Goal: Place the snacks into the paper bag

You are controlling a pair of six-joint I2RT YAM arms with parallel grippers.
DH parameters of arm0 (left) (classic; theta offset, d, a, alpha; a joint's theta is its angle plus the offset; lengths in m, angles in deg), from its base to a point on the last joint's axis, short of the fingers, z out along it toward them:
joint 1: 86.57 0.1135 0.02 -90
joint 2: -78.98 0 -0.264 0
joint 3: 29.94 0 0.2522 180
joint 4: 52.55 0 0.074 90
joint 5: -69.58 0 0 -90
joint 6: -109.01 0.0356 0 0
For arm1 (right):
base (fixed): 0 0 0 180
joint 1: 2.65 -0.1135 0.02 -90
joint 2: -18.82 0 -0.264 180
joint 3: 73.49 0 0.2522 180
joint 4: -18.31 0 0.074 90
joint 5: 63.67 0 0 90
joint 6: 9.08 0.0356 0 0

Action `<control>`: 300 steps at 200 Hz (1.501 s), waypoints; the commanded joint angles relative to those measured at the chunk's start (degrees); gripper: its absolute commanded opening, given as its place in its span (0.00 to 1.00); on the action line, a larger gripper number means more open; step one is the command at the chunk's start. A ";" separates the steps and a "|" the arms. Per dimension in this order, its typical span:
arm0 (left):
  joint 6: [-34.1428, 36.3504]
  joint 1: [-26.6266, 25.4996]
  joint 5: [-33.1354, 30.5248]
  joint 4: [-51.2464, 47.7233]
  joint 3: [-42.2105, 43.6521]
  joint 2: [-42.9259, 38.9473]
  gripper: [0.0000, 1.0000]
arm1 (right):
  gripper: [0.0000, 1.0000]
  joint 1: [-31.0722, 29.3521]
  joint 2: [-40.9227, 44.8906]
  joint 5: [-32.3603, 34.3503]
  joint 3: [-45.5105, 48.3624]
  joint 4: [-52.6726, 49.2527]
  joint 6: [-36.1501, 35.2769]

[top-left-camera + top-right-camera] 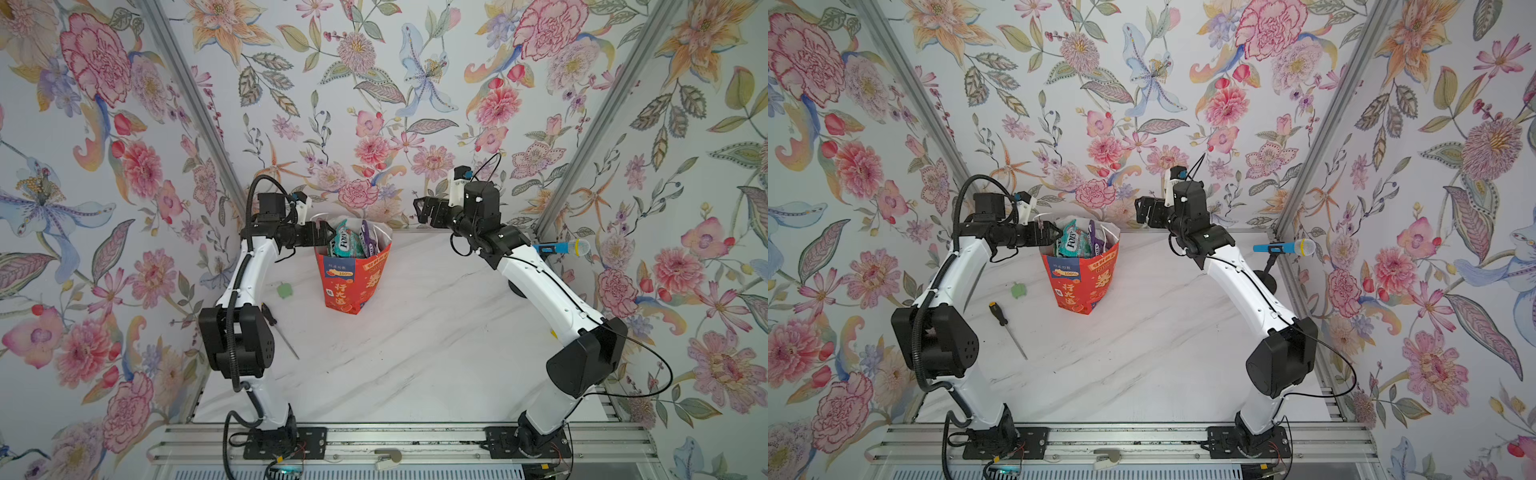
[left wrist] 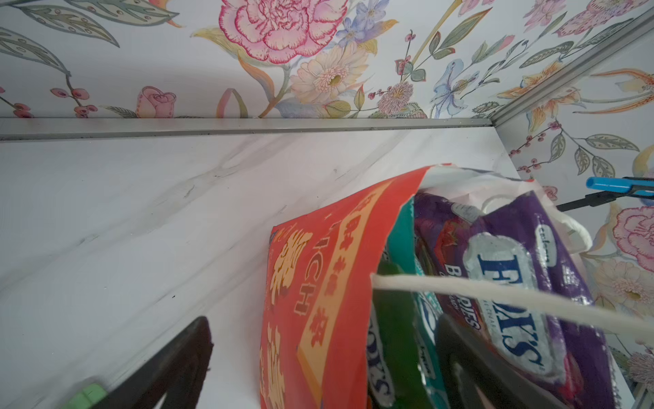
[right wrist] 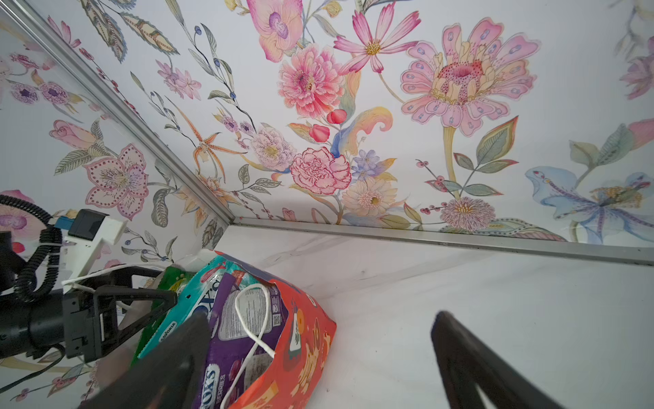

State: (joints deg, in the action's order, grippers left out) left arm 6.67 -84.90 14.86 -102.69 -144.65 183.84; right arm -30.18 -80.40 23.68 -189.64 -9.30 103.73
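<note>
The left gripper stands wide, 1 finger outside the paper bag wall and 1 inside, clamping nothing. The right gripper hangs wide and empty, right of the bag's rim and apart from it. The bag stands upright on the marble table, holding the snacks: teal, purple and green packets poke above its rim. A green blob lies left of the bag
</note>
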 commanded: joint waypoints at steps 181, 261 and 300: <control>2.60 -0.71 -4.04 36.37 32.74 -30.60 0.99 | 0.99 3.97 9.09 2.87 10.38 3.38 -1.98; -0.97 -0.78 -35.90 79.91 79.95 -58.88 0.99 | 0.99 7.84 33.13 23.50 60.50 31.64 -24.40; 3.10 -0.88 -43.28 90.42 90.12 -54.18 0.99 | 0.99 13.37 33.91 25.48 77.92 47.96 -24.85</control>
State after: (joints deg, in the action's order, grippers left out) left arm 6.32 -85.47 -20.72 -22.45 -58.80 126.42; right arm -19.25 -46.26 45.12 -118.03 22.55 81.68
